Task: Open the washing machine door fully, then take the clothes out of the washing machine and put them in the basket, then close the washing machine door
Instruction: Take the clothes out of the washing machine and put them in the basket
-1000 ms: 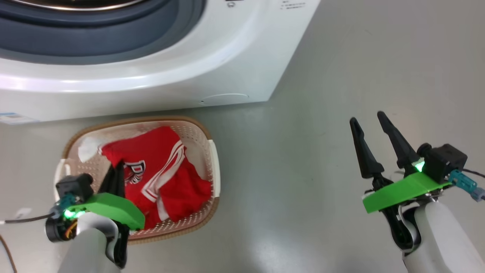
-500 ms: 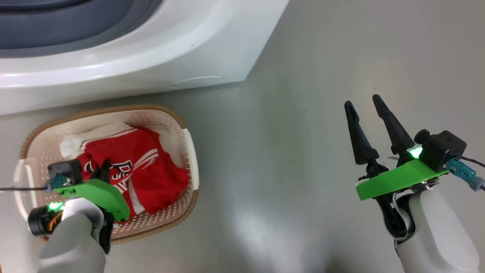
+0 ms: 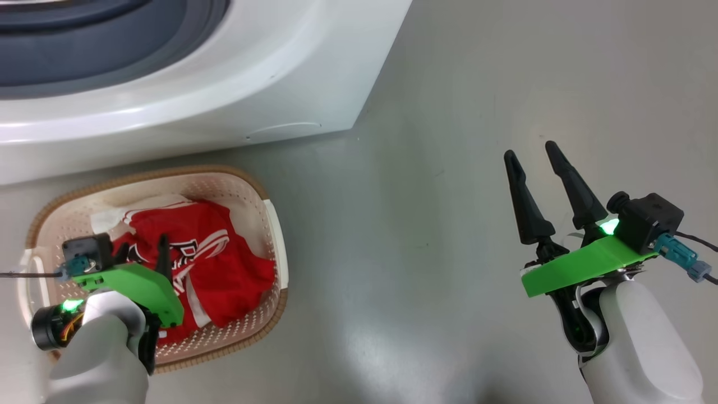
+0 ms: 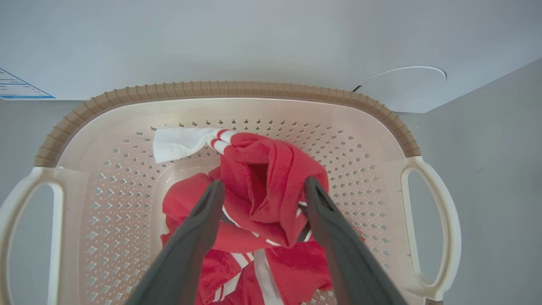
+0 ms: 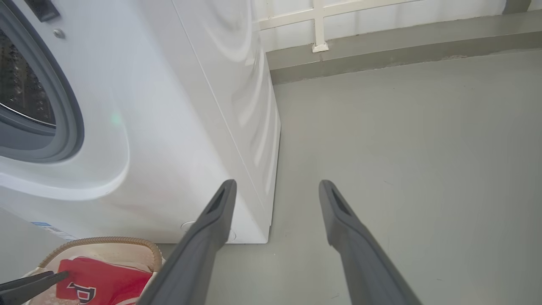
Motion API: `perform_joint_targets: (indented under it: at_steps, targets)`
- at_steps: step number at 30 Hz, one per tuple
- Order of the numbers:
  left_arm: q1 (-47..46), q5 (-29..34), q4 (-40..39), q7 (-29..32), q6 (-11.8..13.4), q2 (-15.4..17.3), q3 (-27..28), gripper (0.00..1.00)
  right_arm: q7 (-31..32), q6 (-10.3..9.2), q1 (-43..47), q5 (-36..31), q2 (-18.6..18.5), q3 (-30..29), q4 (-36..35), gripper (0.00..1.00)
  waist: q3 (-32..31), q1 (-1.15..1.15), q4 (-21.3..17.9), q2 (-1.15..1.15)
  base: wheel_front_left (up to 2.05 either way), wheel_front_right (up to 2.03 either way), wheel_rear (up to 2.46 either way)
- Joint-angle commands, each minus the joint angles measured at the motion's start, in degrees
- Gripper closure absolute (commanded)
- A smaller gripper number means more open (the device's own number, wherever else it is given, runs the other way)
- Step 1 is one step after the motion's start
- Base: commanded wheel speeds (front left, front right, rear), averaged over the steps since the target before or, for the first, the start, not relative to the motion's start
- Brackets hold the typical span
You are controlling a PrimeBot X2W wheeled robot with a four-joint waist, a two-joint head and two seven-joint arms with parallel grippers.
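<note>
While my left gripper hangs over the basket, its fingers are spread and released, with a raised fold of the clothes standing between them, not pinched. Clothes are red with white stripes and black lettering, heaped inside the basket, a white piece lying toward the machine-side wall. Basket is cream, perforated, with a brown rim and white side handles; it sits on the floor, just in front of the washing machine, apart from it by a narrow strip. Floor is smooth grey-green, glossy, with soft light patches and a few small specks. Machine front is white; the grey gasket shows at the top of the head view, a round cap low near its corner, a blue label low on the other side. Right wrist view shows the steel drum inside the opening. My right gripper is empty, fingers parted, over bare floor well away from the basket. Behind the machine a grey skirting runs along a pale wall with a white frame.
</note>
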Motion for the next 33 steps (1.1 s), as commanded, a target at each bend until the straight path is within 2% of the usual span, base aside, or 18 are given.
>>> perform_joint_targets:
  at_steps: [1, 5, 22, 26, 33]
  targets:
    - [1.2, -0.5, -0.2, -0.5, -0.1, 2.0, 0.9, 0.0, -0.7, 0.09, 0.9, 0.1, 0.2, 1.3, -1.0, 0.0, -0.9, 0.0, 0.2, 0.0, 0.0, 0.0, 0.0]
    - [2.0, -1.2, -2.1, -0.5, -0.1, 1.9, 1.1, 0.0, -0.7, 0.09, 1.4, 0.1, 0.2, 1.5, -0.7, 0.0, -2.6, 0.0, 0.6, 0.0, 0.0, 0.0, 0.0]
    - [10.5, -4.5, -19.3, -0.5, -0.2, 1.0, -0.1, 0.0, -0.7, 0.09, 5.0, 0.5, -2.5, 1.6, 1.0, 0.0, -12.2, 0.0, 4.0, 0.0, 0.0, 0.0, 0.0]
    - [13.7, -2.3, -26.7, -0.5, -0.2, 1.6, 1.3, 0.0, -0.7, 0.09, 6.3, 0.6, -3.3, 1.4, 1.4, 0.0, -14.8, 0.0, 5.1, 0.0, 0.0, 0.0, 0.0]
    - [19.3, 1.2, -35.5, -0.5, -0.2, 0.5, 5.4, 0.0, -0.7, 0.09, 8.4, 0.8, -4.0, 1.0, 1.8, 0.0, -18.3, 0.0, 6.1, 0.0, 0.0, 0.0, 0.0]
